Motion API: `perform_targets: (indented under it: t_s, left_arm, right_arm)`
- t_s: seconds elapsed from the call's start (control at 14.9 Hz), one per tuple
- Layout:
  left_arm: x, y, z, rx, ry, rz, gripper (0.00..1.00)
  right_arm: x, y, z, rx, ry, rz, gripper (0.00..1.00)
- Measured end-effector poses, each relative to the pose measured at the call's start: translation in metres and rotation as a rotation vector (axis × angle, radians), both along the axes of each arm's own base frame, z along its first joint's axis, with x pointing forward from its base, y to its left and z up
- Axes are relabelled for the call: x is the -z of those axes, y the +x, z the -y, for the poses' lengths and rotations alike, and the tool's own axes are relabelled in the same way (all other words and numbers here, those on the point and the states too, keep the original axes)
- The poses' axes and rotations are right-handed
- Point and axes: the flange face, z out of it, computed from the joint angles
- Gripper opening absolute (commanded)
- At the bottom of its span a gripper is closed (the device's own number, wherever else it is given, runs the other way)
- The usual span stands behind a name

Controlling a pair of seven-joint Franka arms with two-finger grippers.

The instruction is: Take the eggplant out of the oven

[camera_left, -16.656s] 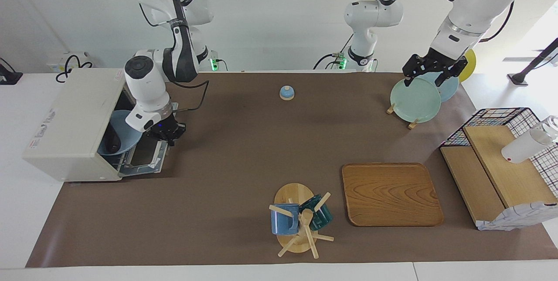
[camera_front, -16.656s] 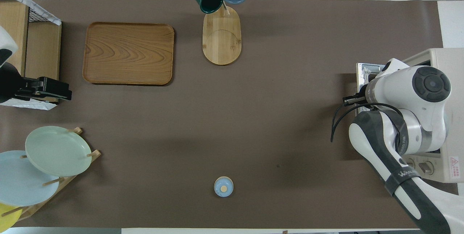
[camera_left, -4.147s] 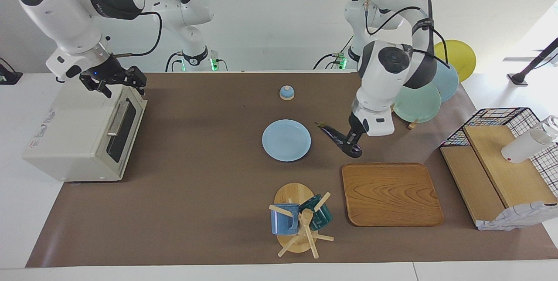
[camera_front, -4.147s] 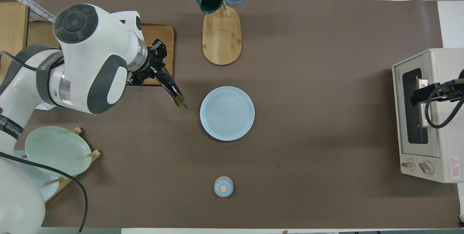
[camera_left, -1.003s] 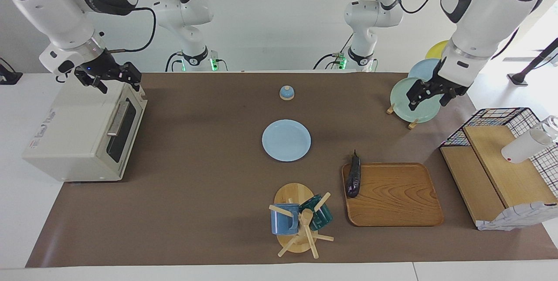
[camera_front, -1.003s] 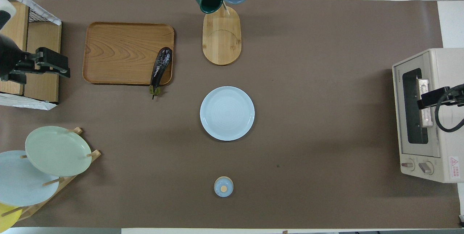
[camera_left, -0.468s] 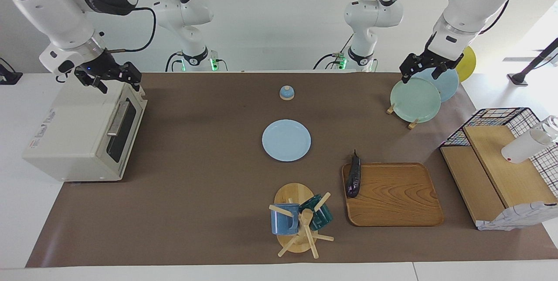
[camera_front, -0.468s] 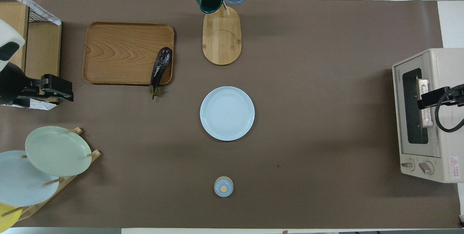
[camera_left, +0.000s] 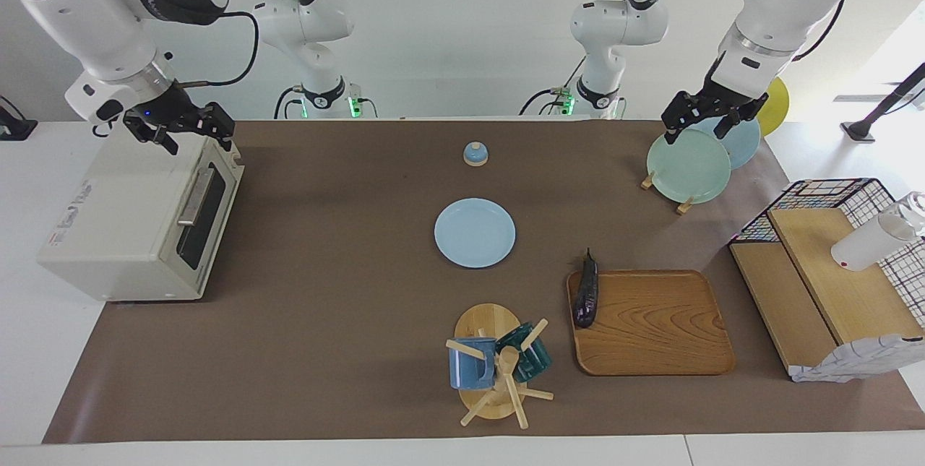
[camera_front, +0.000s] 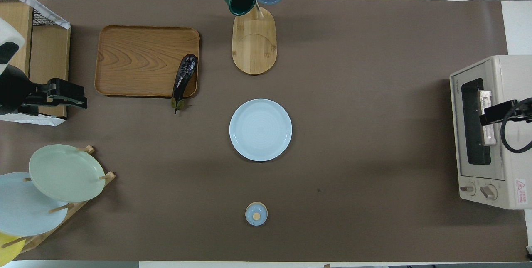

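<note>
Fingers spread wide, holding nothing: left gripper (camera_left: 714, 121) over plates (camera_left: 689, 165), right gripper (camera_left: 183, 129) over oven (camera_left: 123, 213); eggplant (camera_left: 586, 298) on tray (camera_left: 657, 325).

Both arms are raised, the left gripper (camera_left: 707, 121) and right gripper (camera_left: 182, 128) each open and empty.

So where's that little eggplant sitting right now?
The eggplant lies along the edge of the wooden tray, its stem poking off toward the robots, beside the mug stand and farther from the robots than the blue plate.
</note>
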Motion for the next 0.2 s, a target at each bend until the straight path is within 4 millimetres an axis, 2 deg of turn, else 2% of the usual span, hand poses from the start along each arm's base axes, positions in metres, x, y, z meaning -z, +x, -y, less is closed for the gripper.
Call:
perform_targets:
  t_s: [0.2]
  left_arm:
    - [0.0004,-0.0005,-0.0003,0.000,0.001,-0.005,1.00]
  right_arm:
    - [-0.0065,-0.0031,0.0002,0.024,-0.001,0.012,1.00]
